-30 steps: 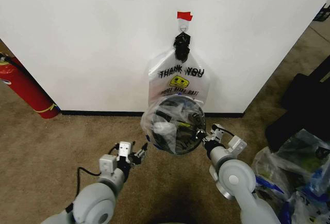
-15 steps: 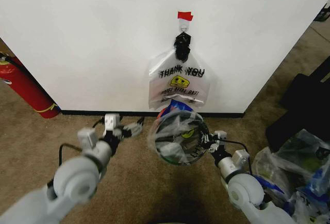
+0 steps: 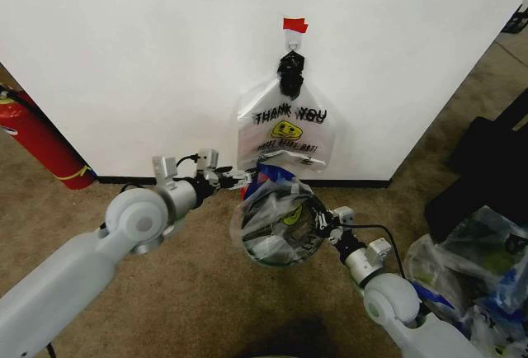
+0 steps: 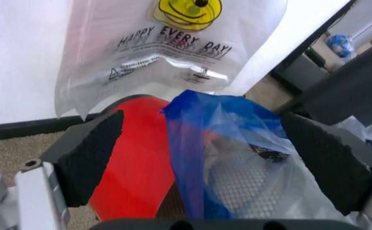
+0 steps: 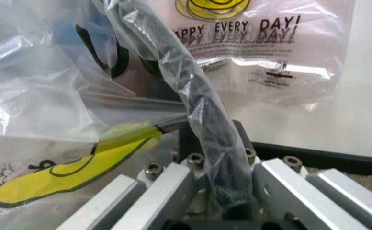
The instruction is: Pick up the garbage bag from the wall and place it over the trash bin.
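Observation:
The garbage bag (image 3: 268, 228), clear with a blue patch (image 3: 268, 175), is draped over the trash bin (image 3: 285, 209), a black wire-mesh basket standing below the wall (image 3: 124, 61). My left gripper (image 3: 243, 179) is at the bin's far rim. In the left wrist view it stands open (image 4: 202, 117), with the bag's blue patch (image 4: 198, 143) between its black pads (image 4: 90, 148); the mesh (image 4: 237, 179) and red base band (image 4: 134, 167) show behind. My right gripper (image 3: 318, 224) is at the bin's right side, shut (image 5: 218, 163) on the bag-wrapped black rim (image 5: 202, 110).
A whitish "THANK YOU" bag (image 3: 286, 131) hangs from a hook under red tape (image 3: 294, 24), just behind the bin. A red fire extinguisher (image 3: 41, 139) leans at the left wall. Filled plastic bags (image 3: 470, 267) and a black object (image 3: 487, 168) crowd the right. Brown carpet lies open on the left.
My left arm has swung up from the lower left to the bin's far rim, by the blue patch. The right gripper has kept its hold.

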Available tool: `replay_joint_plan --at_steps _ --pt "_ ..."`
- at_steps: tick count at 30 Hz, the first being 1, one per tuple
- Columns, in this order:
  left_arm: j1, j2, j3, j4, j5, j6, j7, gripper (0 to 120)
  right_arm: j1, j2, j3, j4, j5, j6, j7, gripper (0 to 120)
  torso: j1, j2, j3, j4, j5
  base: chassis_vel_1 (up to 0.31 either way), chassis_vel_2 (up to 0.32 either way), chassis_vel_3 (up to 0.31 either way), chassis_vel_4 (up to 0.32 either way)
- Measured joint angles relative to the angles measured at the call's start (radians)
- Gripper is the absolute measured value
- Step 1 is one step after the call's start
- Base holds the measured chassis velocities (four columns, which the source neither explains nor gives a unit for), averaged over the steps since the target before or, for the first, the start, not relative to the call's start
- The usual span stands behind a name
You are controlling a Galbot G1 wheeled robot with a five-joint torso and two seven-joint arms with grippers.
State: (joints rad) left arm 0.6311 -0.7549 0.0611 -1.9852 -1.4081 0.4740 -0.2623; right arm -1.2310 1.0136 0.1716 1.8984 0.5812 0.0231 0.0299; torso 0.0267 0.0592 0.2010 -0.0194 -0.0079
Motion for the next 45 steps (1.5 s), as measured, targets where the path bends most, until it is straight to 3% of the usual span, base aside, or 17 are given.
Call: replay_joint_plan --at_steps 8,19,32,40,45 --pt "-0.023 -0.031 0.067 0.043 0.093 -0.015 0.013 88 0.008 0.012 0.000 -0.005 0.031 -0.022 0.017 0 0.000 0.000 0.000 0.0001 -0.0001 0.000 0.000 0.000 0.000" --pt "-0.076 -0.047 0.131 0.099 0.111 0.004 -0.029 47 0.023 0.024 -0.005 0.008 0.064 -0.049 0.041 0 0.000 0.000 0.000 0.0000 -0.0002 0.000 0.000 0.000 0.000" --pt "-0.108 -0.061 0.162 0.168 0.127 -0.034 -0.061 0 0.012 0.017 -0.005 0.025 0.064 -0.049 0.038 0 0.000 0.000 0.000 0.0001 -0.0001 0.000 0.000 0.000 0.000" --pt "-0.145 -0.077 0.214 0.239 0.163 -0.036 -0.049 0 0.004 0.011 -0.006 0.048 0.066 -0.049 0.028 0 0.000 0.000 0.000 0.0000 -0.0001 0.000 0.000 0.000 0.000" --pt "-0.141 -0.068 0.201 0.216 0.165 -0.023 -0.039 1 -0.004 0.011 -0.003 0.048 0.065 -0.048 0.027 0 0.000 0.000 0.000 0.0001 -0.0002 0.000 0.000 0.000 0.000"
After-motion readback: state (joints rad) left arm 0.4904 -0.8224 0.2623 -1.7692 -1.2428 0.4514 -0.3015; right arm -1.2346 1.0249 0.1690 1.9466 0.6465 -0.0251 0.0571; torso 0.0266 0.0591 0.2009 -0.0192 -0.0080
